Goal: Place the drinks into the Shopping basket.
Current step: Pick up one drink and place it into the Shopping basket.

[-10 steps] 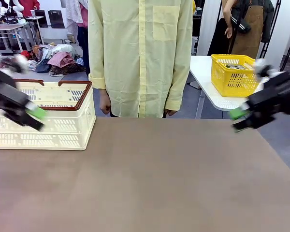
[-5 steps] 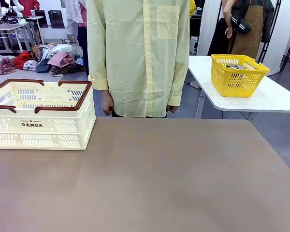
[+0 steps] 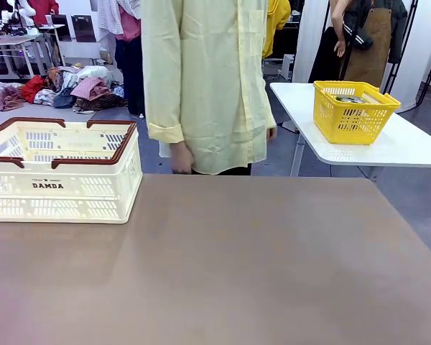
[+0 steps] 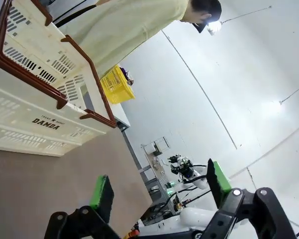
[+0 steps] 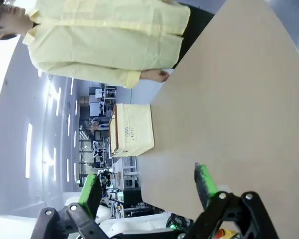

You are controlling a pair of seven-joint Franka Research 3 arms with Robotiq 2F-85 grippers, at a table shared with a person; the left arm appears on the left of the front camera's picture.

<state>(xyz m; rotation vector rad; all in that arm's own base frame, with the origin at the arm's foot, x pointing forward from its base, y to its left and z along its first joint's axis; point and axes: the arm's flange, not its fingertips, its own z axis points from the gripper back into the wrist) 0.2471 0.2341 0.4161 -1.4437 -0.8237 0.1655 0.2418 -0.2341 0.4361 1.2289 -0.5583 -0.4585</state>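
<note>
Both arms drawn back, person turning away

Both grippers are standing wide and holding nothing. The left gripper (image 4: 158,172) is looking along the table (image 4: 45,184). The cream shopping basket (image 4: 35,114) is sitting ahead of its fingers, up and off to the side of its left-hand pad, well apart from it. From the right gripper (image 5: 145,170), the same basket (image 5: 132,130) is lying far ahead, just above the gap between the pads, toward the table's far end.

A second ago both arms were hanging in over the table's two sides, and they have since pulled back from it. The person (image 3: 208,86), who was facing the table squarely, is now turning sideways, with one hand (image 3: 181,167) hanging by the table's far edge. The shopping basket has not moved. The small yellow basket (image 3: 352,115) is staying where it was on the white side table (image 3: 395,147) behind.

Where the cans are I cannot tell, so the loading has probably not begun. The arms seem to be waiting, jaws ready, for cans to be brought within reach.
</note>
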